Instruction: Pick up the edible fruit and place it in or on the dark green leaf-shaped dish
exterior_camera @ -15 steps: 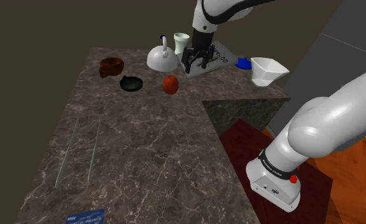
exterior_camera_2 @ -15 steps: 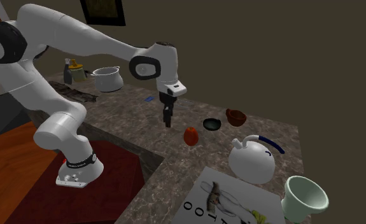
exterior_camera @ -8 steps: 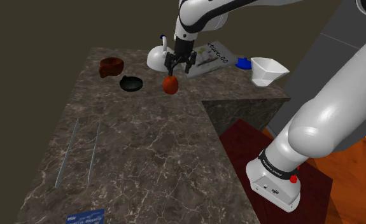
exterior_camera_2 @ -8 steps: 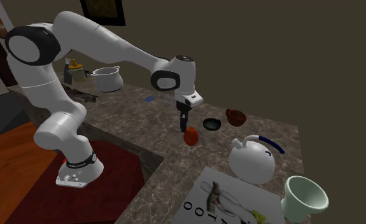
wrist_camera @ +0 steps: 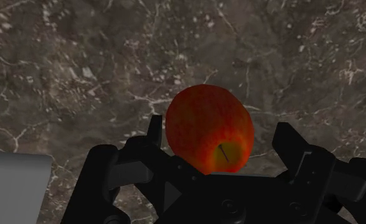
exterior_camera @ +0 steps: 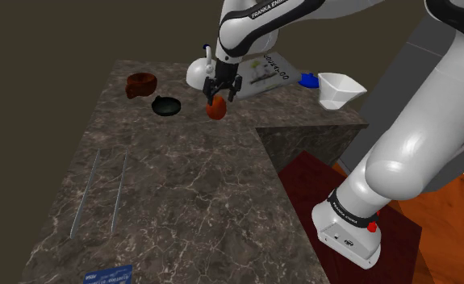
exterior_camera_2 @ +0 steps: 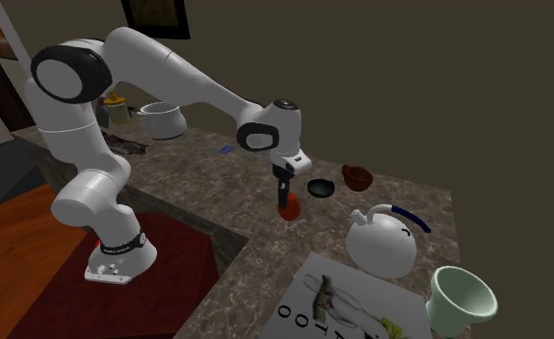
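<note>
Dark brown marble veined in white makes up the L-shaped counter [exterior_camera: 181,185] [exterior_camera_2: 197,164] [wrist_camera: 79,63]. The glossy white arm [exterior_camera: 415,153] [exterior_camera_2: 159,67] reaches over it from its stand, which sits on a deep red mat [exterior_camera: 311,185]. Black lettering along the forearm reads FRANKA EMIKA.

At the counter's far end lies a pale magazine [exterior_camera: 266,73] [exterior_camera_2: 332,303] with large black letters, O and T among them; the smaller print cannot be read. Beside it stands a domed white kettle [exterior_camera: 196,74] [exterior_camera_2: 381,241] with a blue-trimmed arched handle. A white spouted bowl [exterior_camera: 337,87] sits at the far corner on the shoulder view's right. A pale green flared cup [exterior_camera_2: 461,300] stands by the magazine.

Toward the far corner on the shoulder view's left is a glossy brown dish [exterior_camera: 141,83] [exterior_camera_2: 356,176]. Near it lies the dark green leaf-shaped dish [exterior_camera: 166,106] [exterior_camera_2: 320,188], shallow and dark inside.

The apple [exterior_camera: 215,110] [exterior_camera_2: 288,209] [wrist_camera: 207,130] is red with yellow streaks around its stem. It rests on the marble beside the green dish, apart from it, and not far from the counter's inner corner. The black gripper [exterior_camera: 219,95] [exterior_camera_2: 284,195] [wrist_camera: 219,125] points straight down over the apple. Its fingers are spread to either side, one just beside the skin and the other with a clear gap, so nothing is pinched.

Two thin grey rods [exterior_camera: 101,194] lie side by side toward the near end. A small blue card [exterior_camera: 109,275] lies at the near edge, its white writing too small to read.
</note>
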Tool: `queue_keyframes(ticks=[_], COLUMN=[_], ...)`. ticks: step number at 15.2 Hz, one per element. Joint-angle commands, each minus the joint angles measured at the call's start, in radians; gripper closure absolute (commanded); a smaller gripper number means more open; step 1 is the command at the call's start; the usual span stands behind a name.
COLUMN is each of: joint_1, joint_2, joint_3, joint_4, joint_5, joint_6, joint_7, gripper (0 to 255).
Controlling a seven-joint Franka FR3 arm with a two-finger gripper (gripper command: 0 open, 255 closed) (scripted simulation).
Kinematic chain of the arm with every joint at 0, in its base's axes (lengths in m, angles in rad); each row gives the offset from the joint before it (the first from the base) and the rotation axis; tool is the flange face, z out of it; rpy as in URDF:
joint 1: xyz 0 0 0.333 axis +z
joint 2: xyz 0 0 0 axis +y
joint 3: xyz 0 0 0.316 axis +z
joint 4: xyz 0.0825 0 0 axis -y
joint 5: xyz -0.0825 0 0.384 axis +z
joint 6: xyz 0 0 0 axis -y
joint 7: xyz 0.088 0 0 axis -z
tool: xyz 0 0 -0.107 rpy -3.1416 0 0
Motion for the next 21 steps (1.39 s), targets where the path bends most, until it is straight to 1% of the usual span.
queue_keyframes(ticks=[1,8,9,18,21], joint_1=[0.0,0.0,0.0,0.0,0.0], joint_2=[0.013,0.013,0.013,0.013,-0.008], joint_3=[0.0,0.0,0.0,0.0,0.0], joint_4=[-0.006,-0.006,-0.006,-0.006,0.011], joint_5=[0.0,0.0,0.0,0.0,0.0], joint_6=[0.02,0.02,0.02,0.02,-0.019], joint_7=[-0.001,-0.001,-0.001,-0.001,0.001], gripper=[0,0,255,255,255])
